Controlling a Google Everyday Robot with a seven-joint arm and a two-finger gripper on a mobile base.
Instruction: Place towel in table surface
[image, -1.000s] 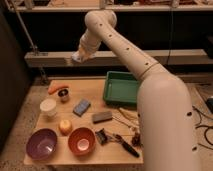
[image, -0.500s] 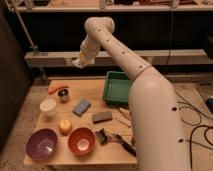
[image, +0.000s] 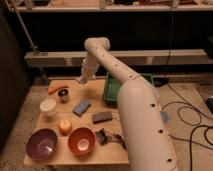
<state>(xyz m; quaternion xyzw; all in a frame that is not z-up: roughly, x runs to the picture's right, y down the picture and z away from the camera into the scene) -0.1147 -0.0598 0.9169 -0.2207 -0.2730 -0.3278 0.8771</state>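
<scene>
My gripper (image: 80, 79) hangs at the end of the white arm (image: 107, 62), just above the back of the wooden table (image: 95, 97). It is to the right of an orange carrot-like thing (image: 56, 88). I cannot tell whether it holds anything. I cannot pick out a towel with certainty. A flat blue-grey piece (image: 81, 107) lies on the table in front of the gripper and apart from it.
A green tray (image: 114, 89) stands at the back right, partly behind the arm. On the table are a small dark cup (image: 63, 95), a white cup (image: 48, 106), a grey block (image: 102, 116), a yellow fruit (image: 65, 126), a purple bowl (image: 41, 144), an orange bowl (image: 81, 140) and a dark object (image: 107, 136).
The gripper has come down from in front of the shelf to just above the table's back edge. The things on the table have not moved.
</scene>
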